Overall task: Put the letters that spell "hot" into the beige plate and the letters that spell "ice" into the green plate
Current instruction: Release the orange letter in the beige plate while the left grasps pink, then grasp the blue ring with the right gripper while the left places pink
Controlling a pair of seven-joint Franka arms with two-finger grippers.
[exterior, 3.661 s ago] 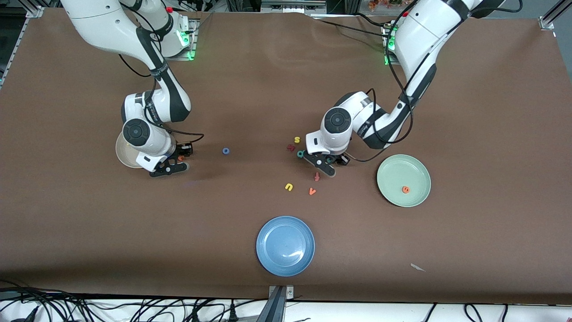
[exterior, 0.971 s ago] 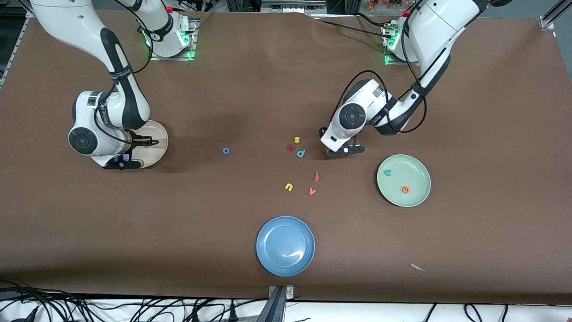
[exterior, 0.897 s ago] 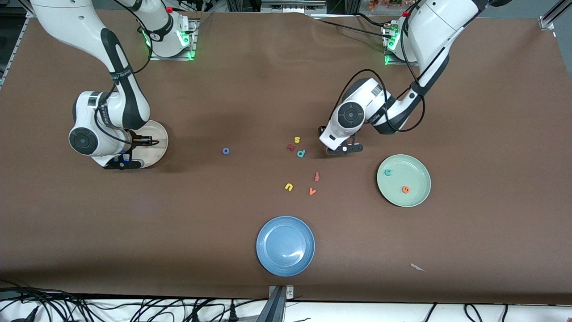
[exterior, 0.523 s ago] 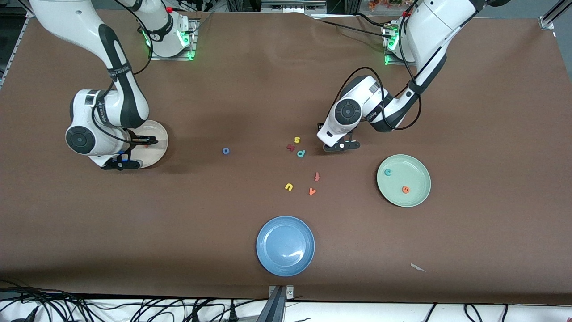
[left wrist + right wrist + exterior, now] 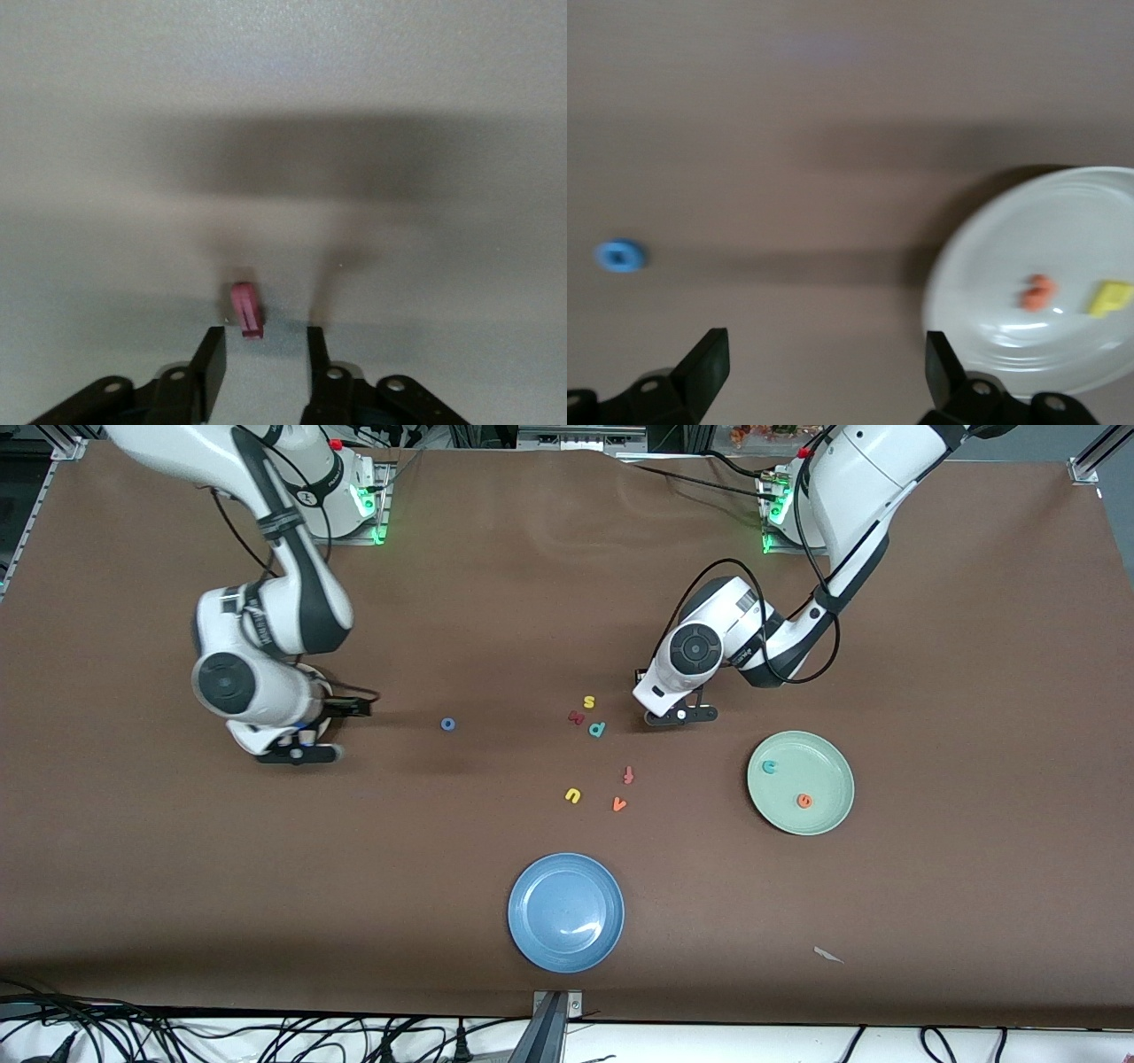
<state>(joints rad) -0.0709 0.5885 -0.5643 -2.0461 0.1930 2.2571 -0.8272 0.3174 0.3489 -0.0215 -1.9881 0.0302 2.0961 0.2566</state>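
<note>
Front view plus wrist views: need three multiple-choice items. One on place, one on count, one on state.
1. Where is the blue ring-shaped foam o?
A) in a gripper's jaws
B) on top of another letter
C) on the brown table, outside any plate

2. How many foam letters lie in the pale mint-green round plate?
A) two
B) none
C) four

3. The right gripper is:
A) shut on a letter
B) open and empty
C) shut on nothing

Answers:
1. C: it lies alone on bare table.
2. A: only the teal c and the orange e are in it.
3. B: the right wrist view shows its fingers wide apart with nothing between them.
</note>
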